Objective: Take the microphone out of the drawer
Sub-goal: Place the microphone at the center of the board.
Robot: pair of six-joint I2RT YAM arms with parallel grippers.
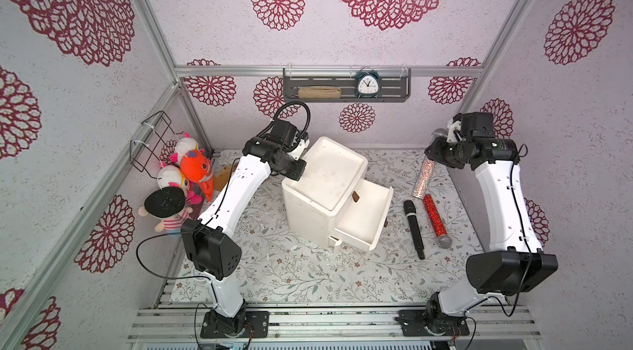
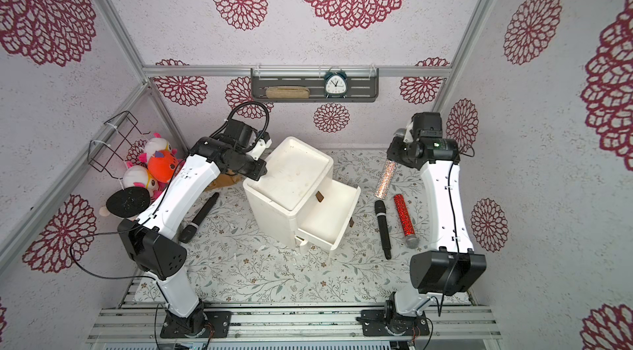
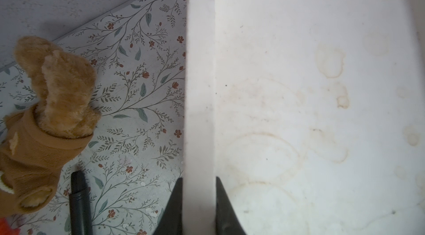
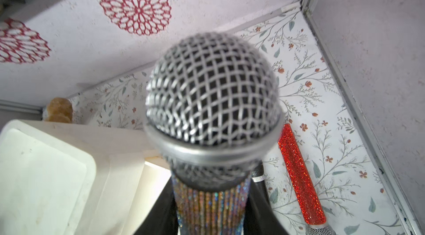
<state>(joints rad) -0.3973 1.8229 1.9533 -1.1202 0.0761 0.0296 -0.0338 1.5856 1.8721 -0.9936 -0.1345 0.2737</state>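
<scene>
Gripping a silver glitter microphone just below its mesh head, the right gripper holds it tilted near the back right corner, outside the open drawer. The left gripper is pinched tight on the raised rim of the white cabinet. A black microphone and a red microphone lie side by side on the floral mat, between drawer and right arm.

floral table bears white cabinet, black microphone and (just beside) red microphone.
</scene>
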